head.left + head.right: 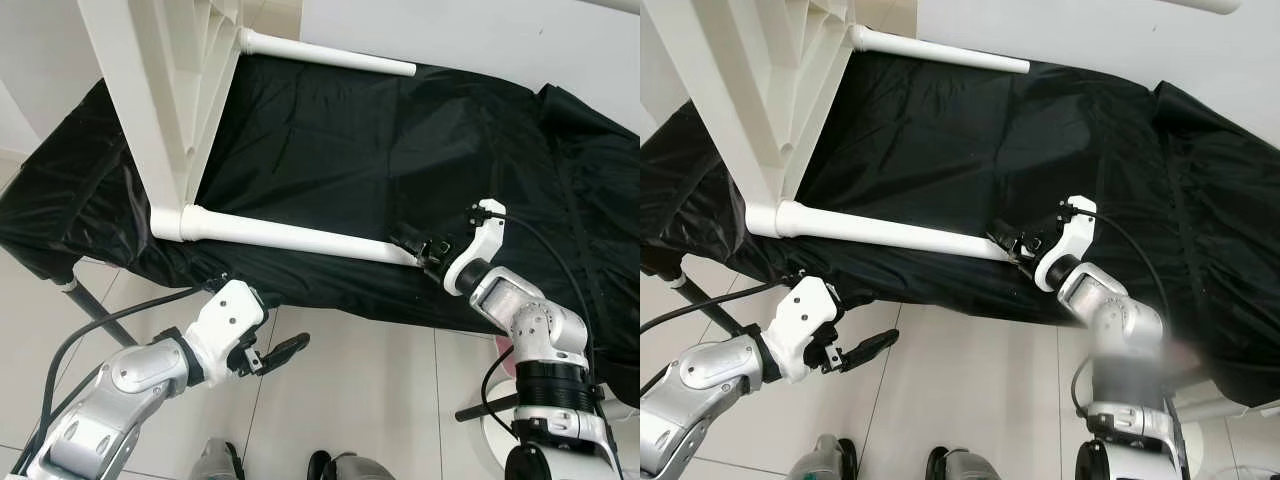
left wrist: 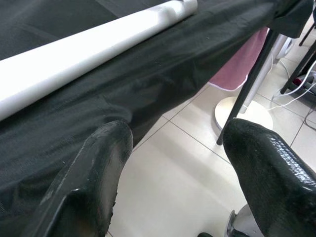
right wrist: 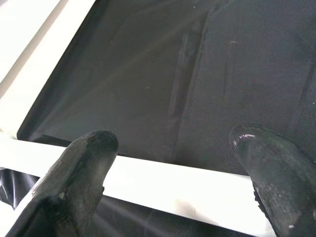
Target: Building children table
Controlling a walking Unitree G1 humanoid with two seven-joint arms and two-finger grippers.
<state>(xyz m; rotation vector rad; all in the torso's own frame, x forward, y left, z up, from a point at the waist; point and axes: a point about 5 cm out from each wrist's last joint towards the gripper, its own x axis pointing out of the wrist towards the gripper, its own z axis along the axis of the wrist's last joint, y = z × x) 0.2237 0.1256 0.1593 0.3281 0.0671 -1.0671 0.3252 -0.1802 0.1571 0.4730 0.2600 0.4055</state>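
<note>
The white children's table (image 1: 165, 95) lies tipped on its side on a bench draped in black cloth (image 1: 400, 150). Its ribbed tabletop stands up at the bench's left end. Two white round legs run from it to my right, lying over the cloth. The far leg (image 1: 330, 53) lies along the bench's back edge. The near leg (image 1: 290, 235) lies close along the front edge; its free end stops about midway along that edge.

My right gripper (image 1: 418, 247) sits at the front edge of the bench, at the free end of the near leg. In the right wrist view my two black fingers (image 3: 79, 173) stand wide apart, with the white leg (image 3: 163, 190) running crosswise beyond them, from one finger to the other. I cannot tell whether either pad touches it. Nothing is clamped.

My left gripper (image 1: 272, 354) hangs below the front edge of the bench, over the pale floor tiles (image 1: 350, 400), clear of the cloth and of the leg. The left wrist view shows its fingers (image 2: 89, 182) spread wide with nothing between them; beyond them are the draped cloth edge and the near leg (image 2: 89, 54) above.

A black bench leg (image 1: 100, 312) slants down at the bench's left front corner. Something pink (image 2: 237, 64) and a round white base (image 2: 244, 111) stand on the floor under the bench's right part.
</note>
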